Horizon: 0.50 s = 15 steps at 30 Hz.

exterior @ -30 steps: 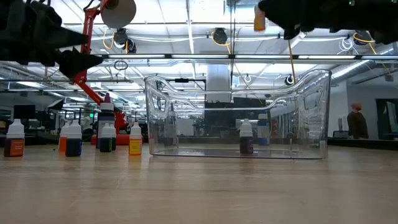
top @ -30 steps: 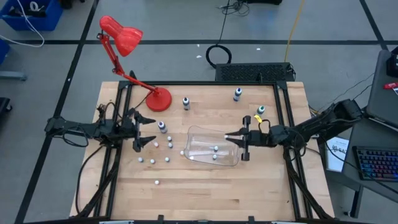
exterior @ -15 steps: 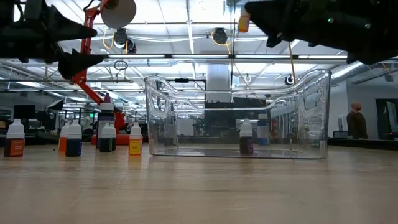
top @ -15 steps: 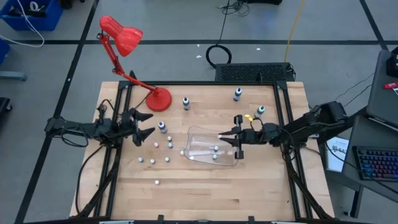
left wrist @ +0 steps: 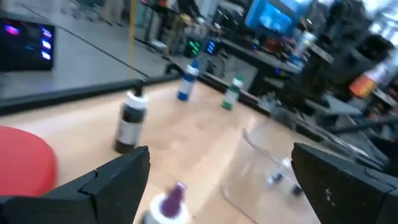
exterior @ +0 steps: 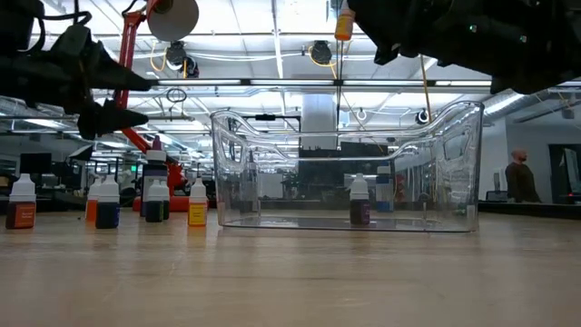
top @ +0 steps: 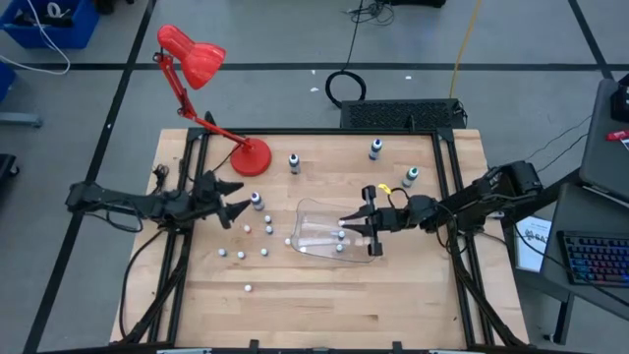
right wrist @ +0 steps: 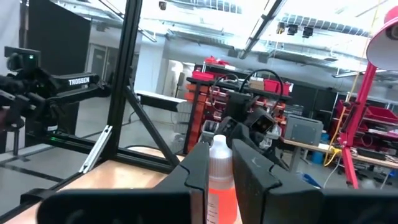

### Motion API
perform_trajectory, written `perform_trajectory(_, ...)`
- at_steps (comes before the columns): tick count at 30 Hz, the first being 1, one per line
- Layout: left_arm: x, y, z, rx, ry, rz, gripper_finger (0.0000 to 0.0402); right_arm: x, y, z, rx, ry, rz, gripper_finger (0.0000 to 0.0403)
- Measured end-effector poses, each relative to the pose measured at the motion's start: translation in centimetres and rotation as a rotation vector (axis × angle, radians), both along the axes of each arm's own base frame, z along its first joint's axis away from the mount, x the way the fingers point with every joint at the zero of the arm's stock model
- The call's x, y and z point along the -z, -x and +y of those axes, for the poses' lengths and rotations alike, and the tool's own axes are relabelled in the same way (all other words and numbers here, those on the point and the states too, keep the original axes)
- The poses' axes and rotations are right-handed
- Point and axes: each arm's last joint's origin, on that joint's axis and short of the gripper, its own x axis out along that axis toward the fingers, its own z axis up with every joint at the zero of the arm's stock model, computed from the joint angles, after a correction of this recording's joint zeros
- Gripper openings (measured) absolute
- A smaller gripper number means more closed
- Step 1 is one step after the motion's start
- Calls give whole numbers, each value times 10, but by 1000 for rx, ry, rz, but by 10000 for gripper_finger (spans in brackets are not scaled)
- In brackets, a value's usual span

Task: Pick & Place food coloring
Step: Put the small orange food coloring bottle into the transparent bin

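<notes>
With my right gripper [top: 356, 229] pinched on an orange food coloring bottle [right wrist: 219, 180], I'm hanging over the clear plastic bin [top: 313, 218] near mid-table; in the low view the bottle [exterior: 344, 22] sits high above the bin's [exterior: 454, 163] rim, its white cap poking up between the two dark fingers [right wrist: 196, 163]. Inside the bin I can see two small bottles on the floor [top: 340, 236], one dark-filled with a white cap [exterior: 359, 202]. My left gripper [top: 232, 199] is spread wide and holds nothing, up off the wood just beside a loose bottle [top: 257, 201], not touching it, near the red lamp's base [top: 251, 155]. More small bottles are scattered on the table [top: 295, 305] left of the bin [top: 244, 253], lined up in the low view with orange, blue and yellow fills [exterior: 107, 203]. Three larger bottles stand along the far edge [top: 374, 148]. A person stands far off in the room [exterior: 520, 178].
</notes>
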Motion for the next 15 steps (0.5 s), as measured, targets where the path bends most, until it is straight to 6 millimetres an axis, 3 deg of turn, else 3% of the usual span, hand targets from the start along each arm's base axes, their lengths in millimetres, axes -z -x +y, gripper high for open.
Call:
perform_trajectory(7,-6,-15,-5,91,-19,-57,388,-2,0,-1,9,18,-25,36)
perform_trajectory(15,-13,-44,-16,151,-240,-29,388,-6,-2,-1,11,19,-43,36)
